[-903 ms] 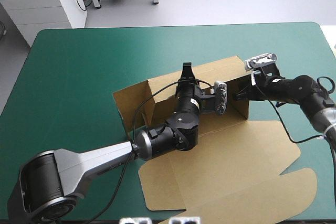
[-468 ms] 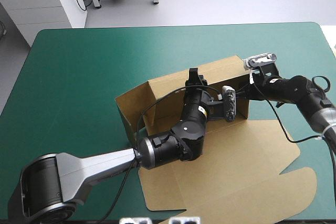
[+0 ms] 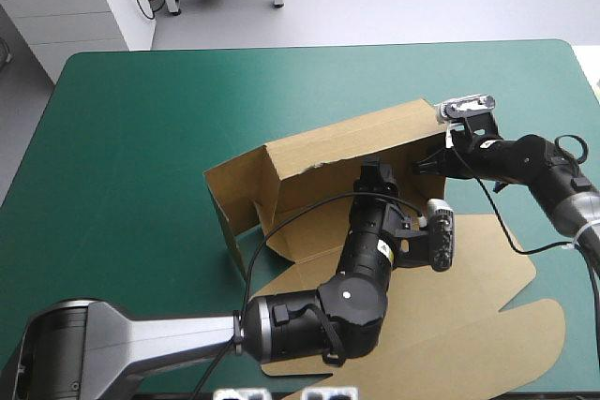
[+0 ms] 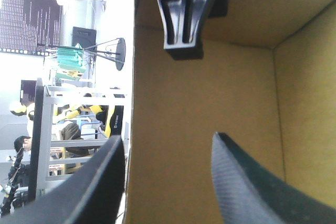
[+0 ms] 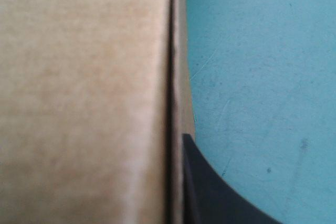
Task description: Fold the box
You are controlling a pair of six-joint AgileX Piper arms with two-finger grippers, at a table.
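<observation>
Box [image 3: 323, 152]: mid-counter [image 3: 141, 110], back & left walls up, lid flat at near side.
Left claw [image 4: 168, 139]: released; we see it's backed off the back wall since earlier.
Right claw [image 3: 424, 164]: clenched on the right-end wall.
Meaning: we judge the back wall stands w/o left's push; right-side tuck prob. next.

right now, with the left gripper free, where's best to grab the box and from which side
Probably the box's far wall, at its top rim, from above, one finger each side. It stands upright, a thin sheet with a free edge, and the open left gripper sits inside facing it. The right gripper clamps the right end, so grip clear of it.
</observation>
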